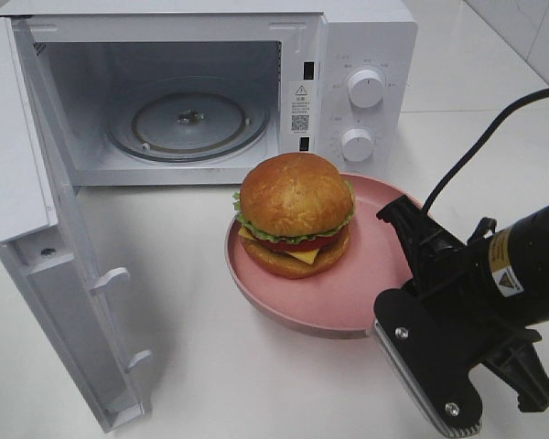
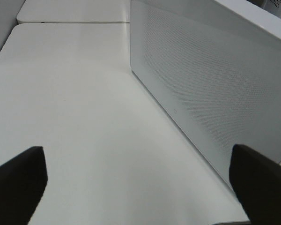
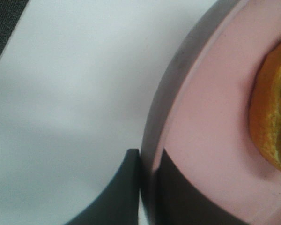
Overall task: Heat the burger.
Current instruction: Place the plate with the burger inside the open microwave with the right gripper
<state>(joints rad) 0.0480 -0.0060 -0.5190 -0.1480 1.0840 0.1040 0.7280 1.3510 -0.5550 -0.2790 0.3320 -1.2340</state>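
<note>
The plate point(image 1: 284, 302) rim is sitting between the right gripper point(image 3: 147, 192) fingertips, with the burger point(image 1: 296, 215) resting on the plate farther ahead of that gripper. Beyond the burger the microwave point(image 1: 366, 55) is standing on the table point(image 1: 210, 366), its turntable point(image 1: 188, 123) lying inside. The swung-out door point(image 1: 18, 165) is standing near the left gripper point(image 2: 138, 187), alongside it

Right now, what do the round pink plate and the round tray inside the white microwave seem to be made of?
The round pink plate: likely matte plastic, even colour, no glare. The round tray inside the white microwave: probably clear glass, see-through and glossy.
</note>
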